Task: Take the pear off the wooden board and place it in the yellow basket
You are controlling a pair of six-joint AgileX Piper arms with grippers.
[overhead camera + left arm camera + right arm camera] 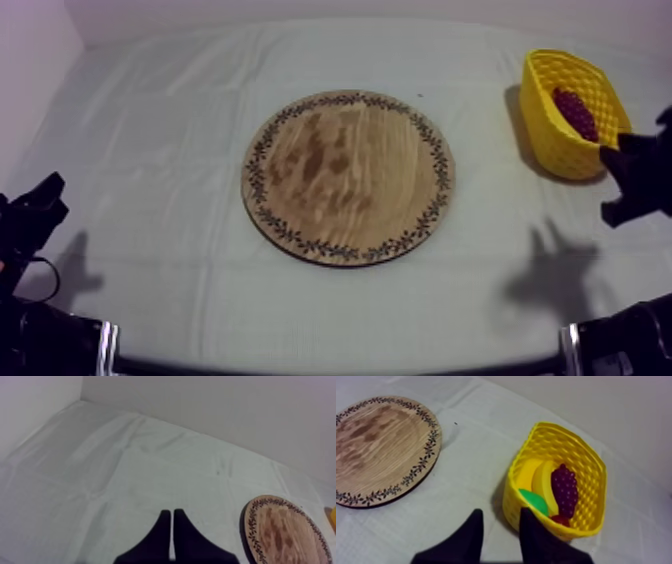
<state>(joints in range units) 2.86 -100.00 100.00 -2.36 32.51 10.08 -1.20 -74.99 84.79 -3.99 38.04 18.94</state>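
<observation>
The round wooden board [350, 177] lies bare mid-table, with no fruit on it. At the far right stands the yellow basket [545, 120]. In the right wrist view the basket [563, 432] holds the green pear [534, 501], a banana [535, 478], a bunch of grapes [564, 490] and a small red fruit [561, 520]. My right gripper [500, 522] is open and empty, just in front of the basket's near wall; from above this right gripper [614, 185] sits beside the basket. My left gripper [171, 521] is shut on nothing, low at the left [42, 200].
The board [376, 441] lies to the left of the basket, with a strip of cloth between them. In the left wrist view the board's edge [285, 536] is off to the side, and open cloth stretches to the back wall.
</observation>
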